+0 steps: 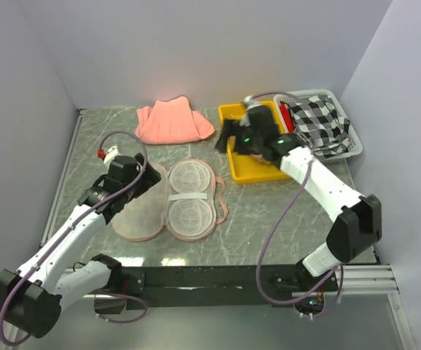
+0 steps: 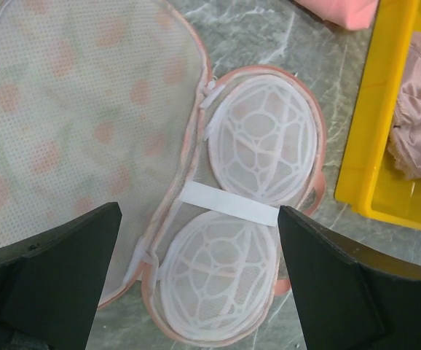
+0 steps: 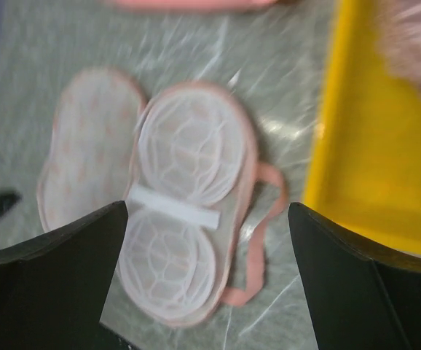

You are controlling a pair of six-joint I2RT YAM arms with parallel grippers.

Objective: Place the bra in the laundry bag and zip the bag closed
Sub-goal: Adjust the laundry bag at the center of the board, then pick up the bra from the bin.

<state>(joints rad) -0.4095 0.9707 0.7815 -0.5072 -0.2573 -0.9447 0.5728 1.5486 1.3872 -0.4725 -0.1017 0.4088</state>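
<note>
Left gripper (image 2: pixel 198 219) of mine is spread wide and holds nothing. It hangs over the laundry bag (image 1: pixel 174 200), near the seam between the printed flap (image 2: pixel 72 109) and the cup side. Whether it touches the fabric, I cannot tell. The bag lies open and flat on the table (image 1: pixel 269 211), with the flap folded out to the left. On the right are two white mesh domes (image 2: pixel 265 146) with a white strap (image 2: pixel 229 204) across them. My right gripper (image 3: pixel 207 208) is also wide apart and empty, over the left side of the yellow tray (image 1: pixel 248 173). The bra (image 2: pixel 418 109) lies crumpled in that tray, apart from the bag. Beyond lie a salmon-pink folded cloth (image 1: pixel 170 122) and a white basket (image 1: pixel 355 142) holding a black-and-white checked cloth (image 1: pixel 320 124).
</note>
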